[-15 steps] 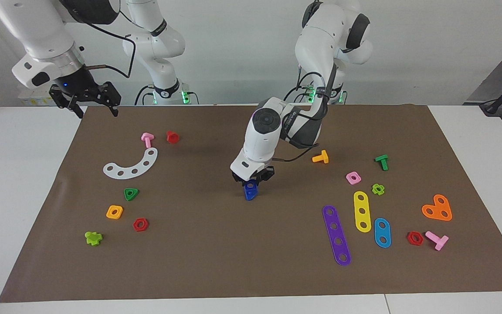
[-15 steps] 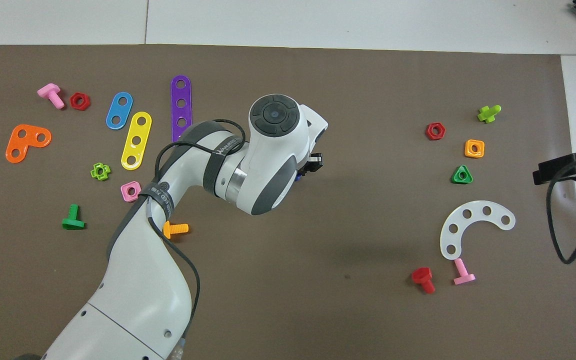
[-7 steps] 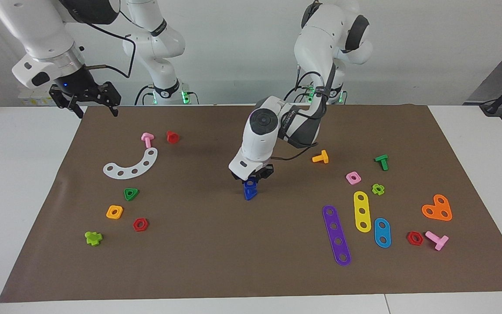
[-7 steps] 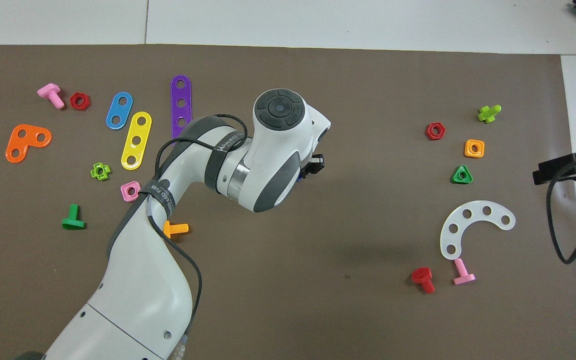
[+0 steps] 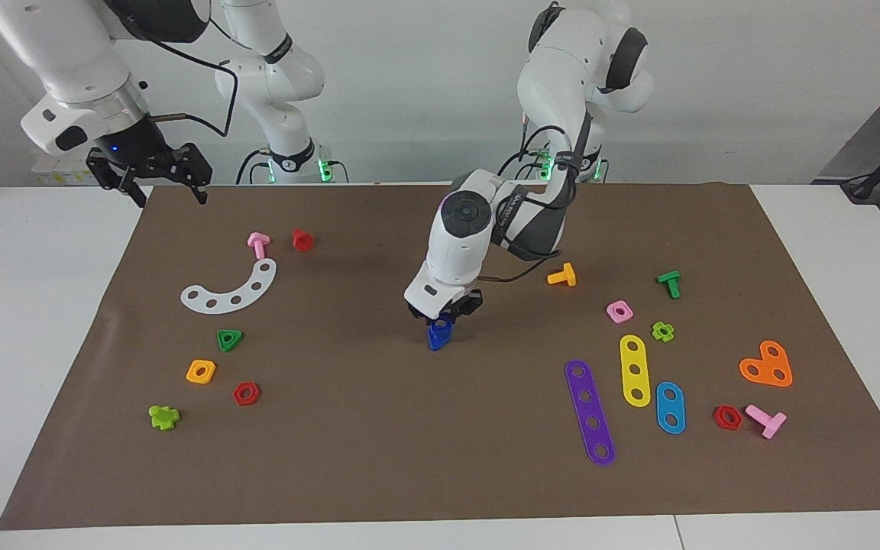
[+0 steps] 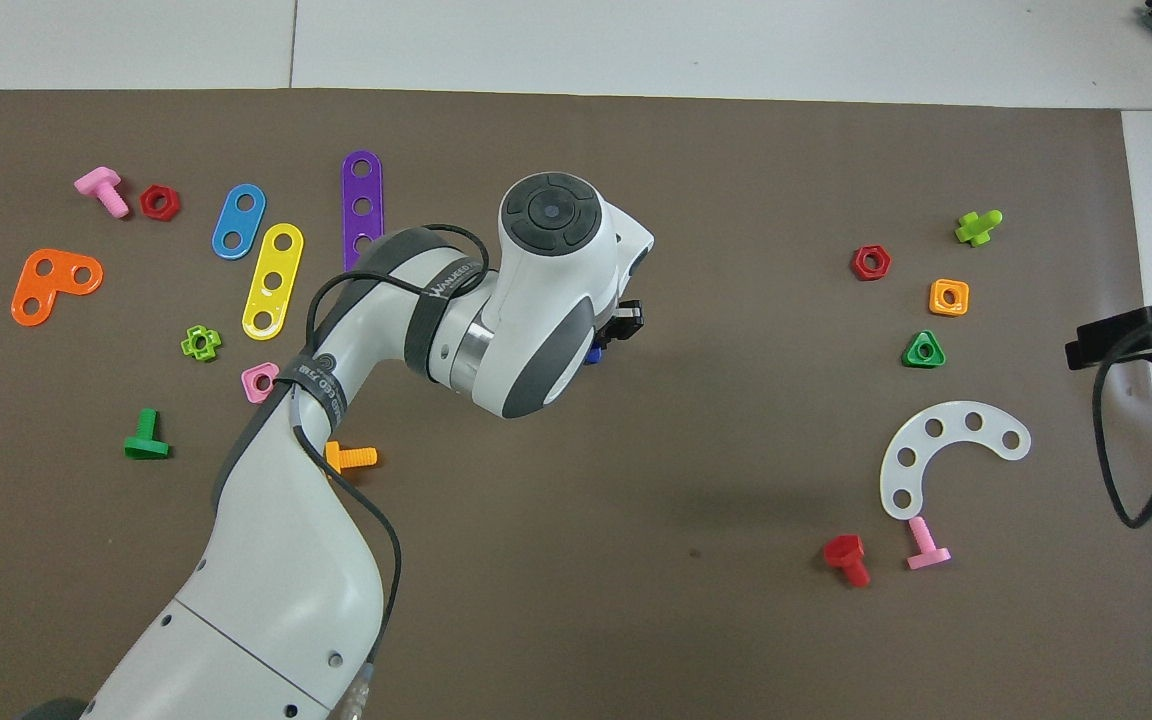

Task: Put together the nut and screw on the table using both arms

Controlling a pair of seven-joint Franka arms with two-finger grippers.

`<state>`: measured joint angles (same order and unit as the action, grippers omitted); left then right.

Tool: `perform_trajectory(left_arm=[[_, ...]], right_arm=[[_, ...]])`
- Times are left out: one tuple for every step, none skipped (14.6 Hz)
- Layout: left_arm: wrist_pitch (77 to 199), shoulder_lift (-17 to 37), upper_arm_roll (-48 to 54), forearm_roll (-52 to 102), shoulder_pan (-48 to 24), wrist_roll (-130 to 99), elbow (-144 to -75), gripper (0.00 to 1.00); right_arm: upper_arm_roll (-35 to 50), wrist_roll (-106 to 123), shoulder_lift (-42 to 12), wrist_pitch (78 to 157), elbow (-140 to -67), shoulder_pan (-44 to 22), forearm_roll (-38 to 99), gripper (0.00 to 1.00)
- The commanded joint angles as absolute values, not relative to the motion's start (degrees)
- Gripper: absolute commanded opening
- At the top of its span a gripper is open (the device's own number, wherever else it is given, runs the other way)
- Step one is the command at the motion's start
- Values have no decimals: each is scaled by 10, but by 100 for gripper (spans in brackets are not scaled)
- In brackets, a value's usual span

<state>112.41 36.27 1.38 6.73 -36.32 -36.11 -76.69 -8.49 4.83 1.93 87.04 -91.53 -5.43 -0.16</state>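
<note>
left jaws: closed on the blue piece, which is being held from above at the middle of the brown mat; the grip is being taken at the top, so the rest hangs free below the jaws.
blue piece: being gripped low over the surface, or just touching it; a round hole is showing, so the nut may be sitting on the screw, but the two are not being told apart here.
overhead view: the piece is being hidden almost wholly under the left wrist; only a blue sliver is showing beside the jaws.
right jaws: standing open and empty, being held in the air over the mat's edge at the right arm's end, well apart from the left jaws; this arm is waiting.
step judged: the joining is being finished, or the joined piece is being set down.
other parts: the red screw, green triangular nut and orange square nut are being left untouched, well apart from both jaws.
</note>
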Motion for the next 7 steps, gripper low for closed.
perform_trajectory(left_arm=[[1140,376,11,71,-364,-367,-749,1],[1146,376,11,71,-364,-367,-751,1],[1148,374,11,71,-365,-367,-758,1],[1150,374,11,70,-366,-368,-759,1],[1153,374,11,69,-367,-368,-760,1],[1153,374,11,68,-367,-368,-763,1],[1155,373,11,68,-366,-368,-769,1]], right_arm=[[-82,60,23,870,-918,-49,7,100],[-82,60,23,870,-918,-49,7,100],[-82,60,23,870,-918,-49,7,100],[-82,60,23,870,-918,-49,7,100],[-82,60,23,870,-918,-49,7,100],[-82,59,23,870,-918,-49,7,100],[-82,60,23,870,-918,-49,7,100]])
